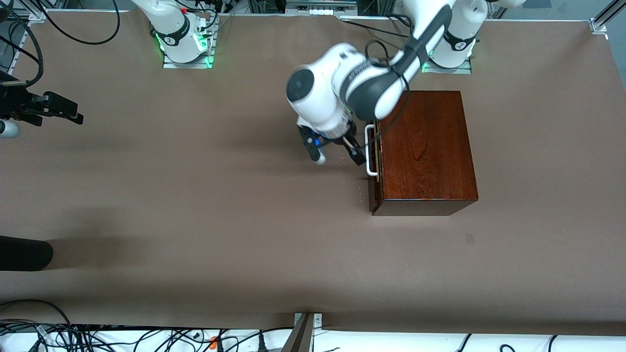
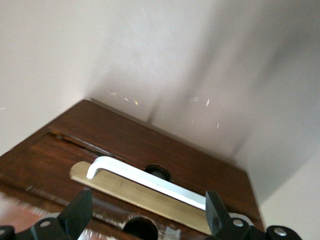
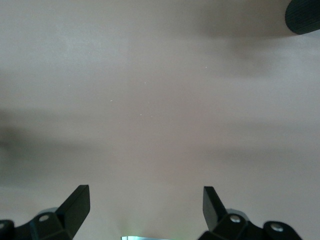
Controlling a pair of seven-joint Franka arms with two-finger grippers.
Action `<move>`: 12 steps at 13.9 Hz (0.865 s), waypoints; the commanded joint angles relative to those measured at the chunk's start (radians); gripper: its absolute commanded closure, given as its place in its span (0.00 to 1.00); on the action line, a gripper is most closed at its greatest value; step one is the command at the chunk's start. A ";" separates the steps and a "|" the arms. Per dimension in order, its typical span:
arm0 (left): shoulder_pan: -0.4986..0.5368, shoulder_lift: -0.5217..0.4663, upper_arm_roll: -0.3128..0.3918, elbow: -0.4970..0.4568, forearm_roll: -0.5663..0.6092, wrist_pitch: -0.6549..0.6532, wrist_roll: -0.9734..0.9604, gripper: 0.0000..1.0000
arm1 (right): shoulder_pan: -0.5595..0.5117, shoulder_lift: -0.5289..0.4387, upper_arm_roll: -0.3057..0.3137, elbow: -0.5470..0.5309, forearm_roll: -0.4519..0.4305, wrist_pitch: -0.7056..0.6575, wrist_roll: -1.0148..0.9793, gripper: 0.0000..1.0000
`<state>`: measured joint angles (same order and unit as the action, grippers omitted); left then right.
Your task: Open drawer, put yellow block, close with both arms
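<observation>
The dark wooden box [image 1: 425, 146] stands toward the left arm's end of the table. Its drawer front [image 1: 375, 168] sits flush with the box and carries the white bar handle [image 1: 370, 149]. My left gripper [image 1: 338, 156] is open and empty right in front of the handle, one finger [image 1: 358, 157] close beside the bar. In the left wrist view the handle [image 2: 150, 181] lies just ahead of the open left gripper [image 2: 148, 207]. My right gripper [image 1: 73, 116] waits at the right arm's end of the table, open and empty over bare table [image 3: 145, 200]. The yellow block is out of view.
A dark rounded object [image 1: 24, 253] lies at the table's edge on the right arm's end, nearer the front camera; it also shows in the right wrist view [image 3: 304, 15]. Brown tabletop [image 1: 220, 195] spreads between the arms. Cables lie along the table's edges.
</observation>
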<state>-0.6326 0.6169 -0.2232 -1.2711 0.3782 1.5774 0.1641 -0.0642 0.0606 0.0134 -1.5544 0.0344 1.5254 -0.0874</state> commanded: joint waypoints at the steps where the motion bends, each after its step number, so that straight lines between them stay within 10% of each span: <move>1: 0.036 -0.126 0.016 0.030 -0.098 -0.019 -0.090 0.00 | 0.000 0.004 0.003 0.023 -0.001 -0.022 0.005 0.00; 8: 0.362 -0.338 0.028 0.029 -0.232 -0.089 -0.135 0.00 | 0.000 0.004 0.003 0.023 -0.001 -0.022 0.003 0.00; 12: 0.392 -0.414 0.249 -0.002 -0.351 -0.157 -0.181 0.00 | 0.000 0.004 0.003 0.023 -0.001 -0.022 0.005 0.00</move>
<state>-0.2388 0.2624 -0.0587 -1.2205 0.0741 1.4601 0.0099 -0.0636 0.0606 0.0135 -1.5537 0.0344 1.5246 -0.0874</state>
